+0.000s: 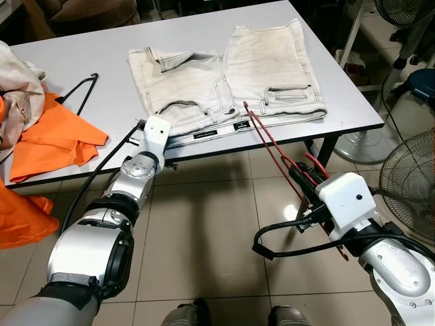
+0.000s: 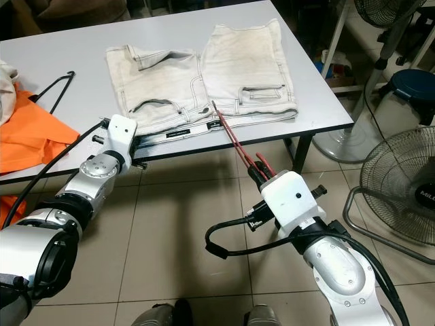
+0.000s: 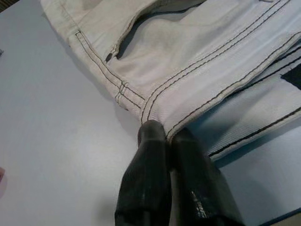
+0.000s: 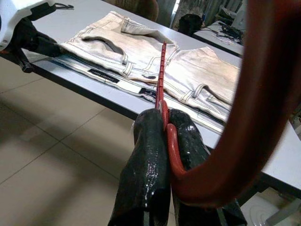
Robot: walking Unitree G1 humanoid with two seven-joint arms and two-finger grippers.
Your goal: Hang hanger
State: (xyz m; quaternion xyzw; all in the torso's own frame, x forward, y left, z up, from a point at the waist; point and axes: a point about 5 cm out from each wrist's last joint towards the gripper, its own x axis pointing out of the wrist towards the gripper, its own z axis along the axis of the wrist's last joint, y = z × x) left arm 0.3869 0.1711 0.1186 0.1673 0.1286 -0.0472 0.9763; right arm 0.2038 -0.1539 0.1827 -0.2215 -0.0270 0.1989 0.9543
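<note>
White denim shorts (image 1: 228, 78) lie folded flat on the grey table (image 1: 88, 54). My left gripper (image 3: 162, 132) rests at the table's front edge, shut on the shorts' waistband edge; in the left eye view the left gripper (image 1: 138, 128) sits at the shorts' near left corner. My right gripper (image 4: 164, 117) is shut on a red hanger (image 1: 268, 139), held low in front of the table. The hanger's long thin bar slants up from the gripper, and its tip reaches over the shorts' near edge. The hanger's curved hook (image 4: 263, 94) looms large and blurred close to the wrist camera.
A black hanger (image 1: 81, 92) lies on the table's left part beside an orange cloth (image 1: 58, 139) and a beige garment (image 1: 17, 88). Two floor fans (image 1: 408, 183) stand on the right past the table's end. Tiled floor (image 1: 204, 224) lies in front of the table.
</note>
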